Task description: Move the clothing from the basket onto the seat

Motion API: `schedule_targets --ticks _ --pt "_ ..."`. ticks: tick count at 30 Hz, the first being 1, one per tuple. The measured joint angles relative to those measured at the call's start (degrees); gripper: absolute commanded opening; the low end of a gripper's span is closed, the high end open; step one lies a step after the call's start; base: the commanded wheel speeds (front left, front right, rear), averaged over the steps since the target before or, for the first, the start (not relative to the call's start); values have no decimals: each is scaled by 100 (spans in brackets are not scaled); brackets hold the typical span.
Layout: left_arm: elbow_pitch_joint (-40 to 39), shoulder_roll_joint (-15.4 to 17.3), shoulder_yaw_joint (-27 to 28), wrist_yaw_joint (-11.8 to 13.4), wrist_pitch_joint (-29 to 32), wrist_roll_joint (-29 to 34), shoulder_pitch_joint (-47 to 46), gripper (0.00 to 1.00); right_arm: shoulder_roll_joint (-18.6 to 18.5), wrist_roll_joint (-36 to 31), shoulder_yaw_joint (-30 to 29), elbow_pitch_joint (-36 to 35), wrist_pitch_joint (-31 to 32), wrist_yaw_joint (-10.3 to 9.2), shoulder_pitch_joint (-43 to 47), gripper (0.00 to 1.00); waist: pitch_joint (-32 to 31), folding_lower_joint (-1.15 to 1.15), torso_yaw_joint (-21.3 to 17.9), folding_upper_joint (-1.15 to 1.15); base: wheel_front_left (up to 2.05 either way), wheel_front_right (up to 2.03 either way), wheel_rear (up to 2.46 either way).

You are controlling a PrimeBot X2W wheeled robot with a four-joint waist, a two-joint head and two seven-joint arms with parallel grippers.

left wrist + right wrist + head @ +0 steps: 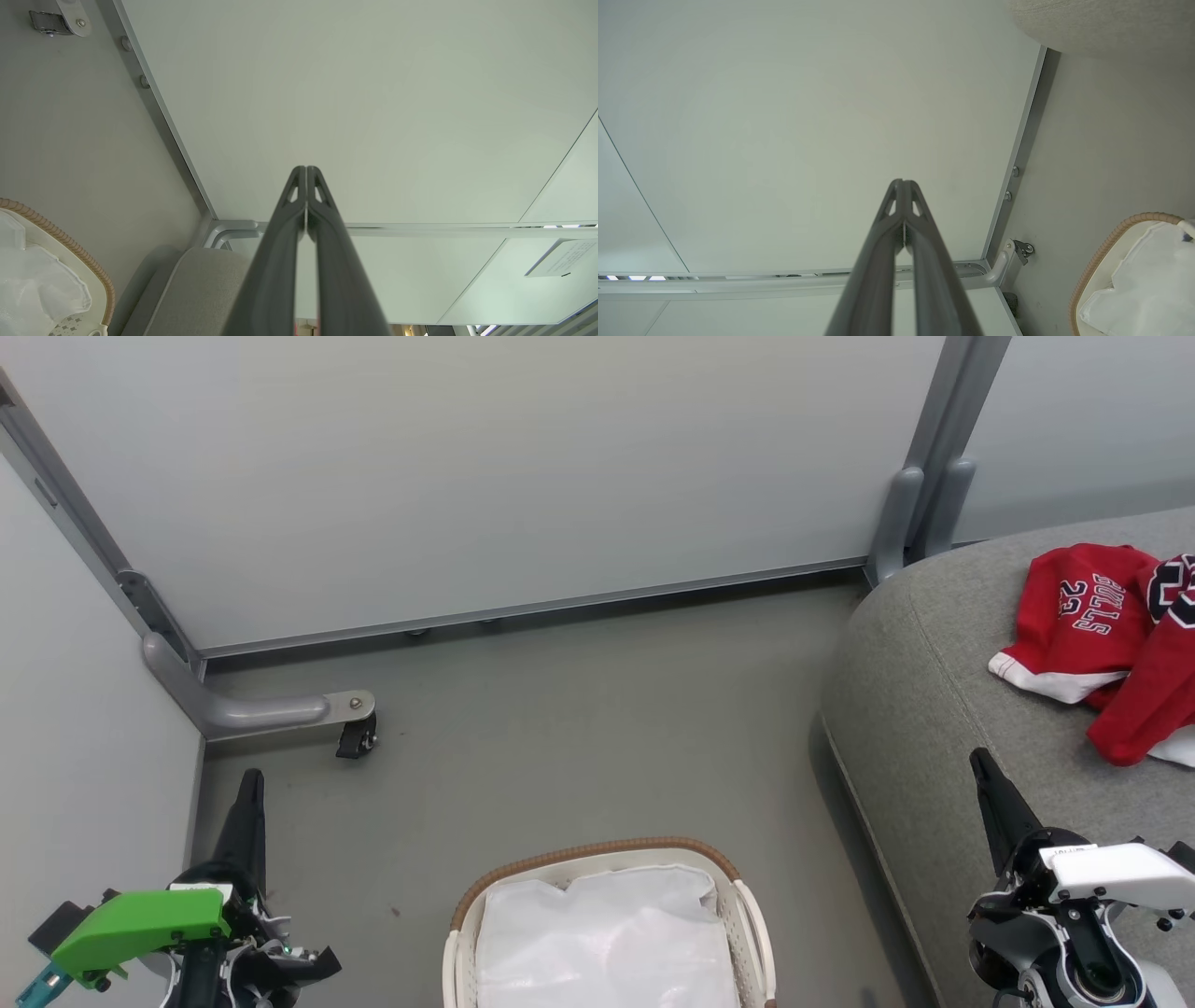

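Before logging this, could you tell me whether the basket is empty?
No clothing: the basket holds its white liner; red garments lie on the seat.

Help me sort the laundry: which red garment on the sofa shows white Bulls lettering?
The left garment, white-hemmed, nearer the sofa's rounded end; the other garment lies right of it, partly cropped.

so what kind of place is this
Probably a lab or office corner staged as a living room: pale partition panels on a wheeled metal foot, a grey sofa seat and a laundry basket.
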Motion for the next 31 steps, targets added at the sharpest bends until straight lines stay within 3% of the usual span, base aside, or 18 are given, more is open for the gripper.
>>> schedule_targets --ticks 31 --pt "0 0 0 0 0 0 0 0 -1 0 0 0 0 0 1 0 0 0 0 0 0 0 0"
